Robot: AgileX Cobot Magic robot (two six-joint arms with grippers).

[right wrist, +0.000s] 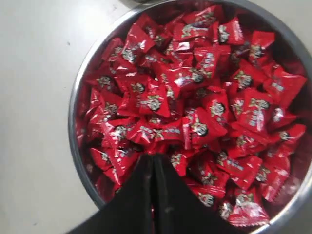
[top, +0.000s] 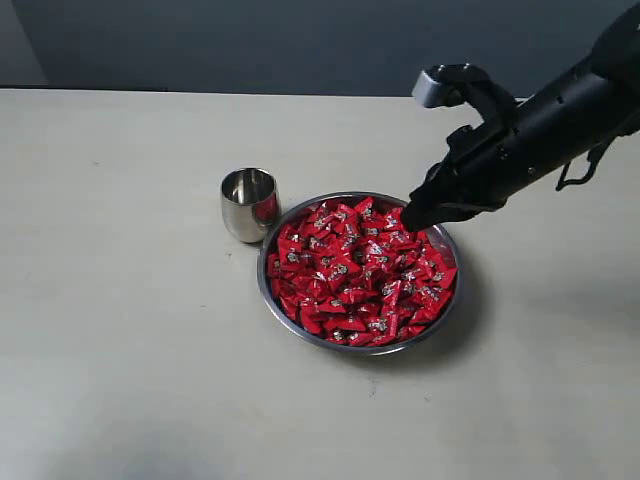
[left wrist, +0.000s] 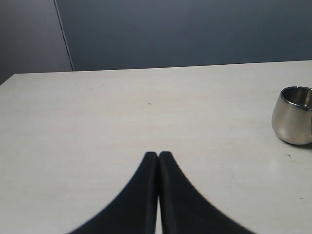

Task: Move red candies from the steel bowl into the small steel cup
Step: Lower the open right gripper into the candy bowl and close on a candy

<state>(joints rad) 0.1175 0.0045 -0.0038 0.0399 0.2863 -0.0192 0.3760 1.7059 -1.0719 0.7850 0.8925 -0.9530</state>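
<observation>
Just beneath the right claw (right wrist: 152, 160), pinched shut on seemingly nothing, red candies (right wrist: 195, 112) fill the steel bowl (right wrist: 74, 114); the small steel cup (top: 249, 205) beyond looks empty.

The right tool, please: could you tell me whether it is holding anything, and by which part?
Nothing is held: the right tool is shut, tips together over the red candies in the steel bowl, with no wrapper between them.
</observation>
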